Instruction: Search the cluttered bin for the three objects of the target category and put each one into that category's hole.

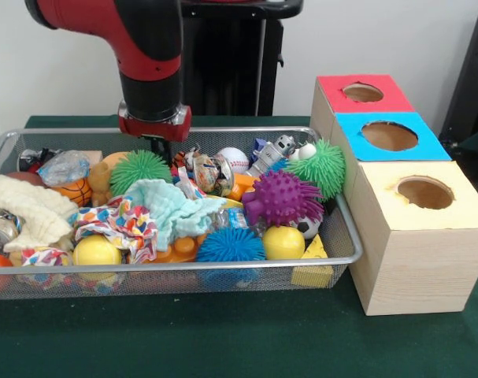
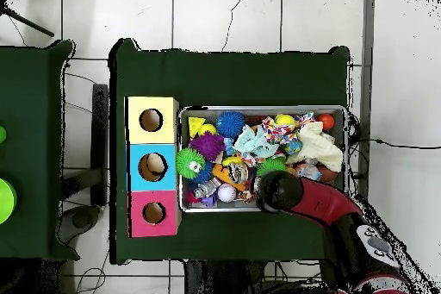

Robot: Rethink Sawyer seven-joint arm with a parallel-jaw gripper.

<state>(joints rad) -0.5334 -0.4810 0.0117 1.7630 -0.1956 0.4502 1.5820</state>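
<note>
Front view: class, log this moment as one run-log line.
arm: red-and-black gripper low over wire mesh bin, fingers hidden | holes: red, blue, yellow box tops | stage: searching

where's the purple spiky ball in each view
Front view: the purple spiky ball lies in the right part of the mesh bin, near the boxes.
Overhead view: the same ball is in the bin's left part.
Shared landmark: the blue-topped box, middle of the three, on the ball's side.

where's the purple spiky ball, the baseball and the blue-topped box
purple spiky ball [image 1: 282, 197], front view, middle of its body
baseball [image 1: 233, 158], front view, its white top
blue-topped box [image 1: 427, 146], front view, blue top beside the hole
</note>
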